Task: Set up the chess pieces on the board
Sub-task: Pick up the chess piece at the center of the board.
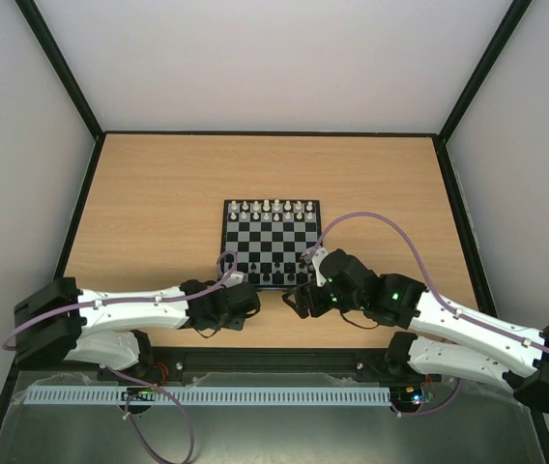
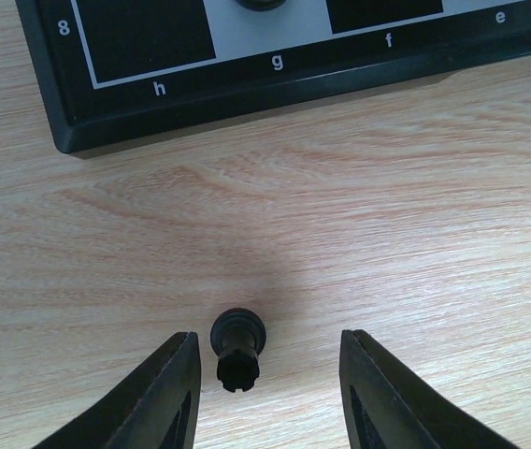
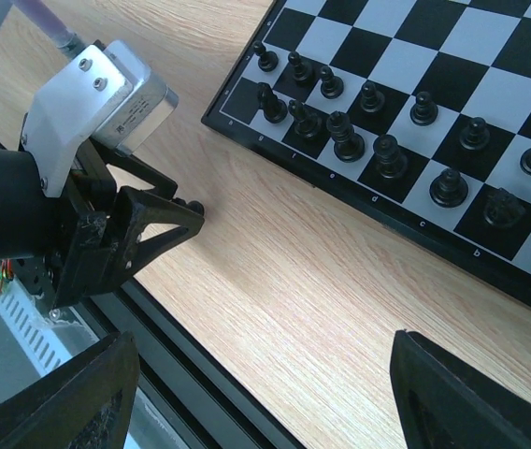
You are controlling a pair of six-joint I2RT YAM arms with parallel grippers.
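Note:
The board (image 1: 271, 286) lies mid-table, with dark chess pieces (image 3: 368, 140) in two rows along its near side. One dark rook (image 2: 237, 348) sits on the wood just off the board's near left corner (image 2: 107, 131), its notched top towards the camera. My left gripper (image 2: 270, 379) is open around the rook, which is close to the left finger (image 2: 167, 393) and not touching it. My right gripper (image 3: 265, 393) is open and empty over bare wood near the board's near edge (image 3: 359, 201). Both grippers, left (image 1: 247, 302) and right (image 1: 299, 295), show in the top view.
White pieces (image 1: 270, 208) line the board's far rows. The left gripper's body (image 3: 107, 187) shows in the right wrist view, close by. The table's black front rail (image 3: 209, 374) runs just below the right gripper. Black-framed walls enclose the table.

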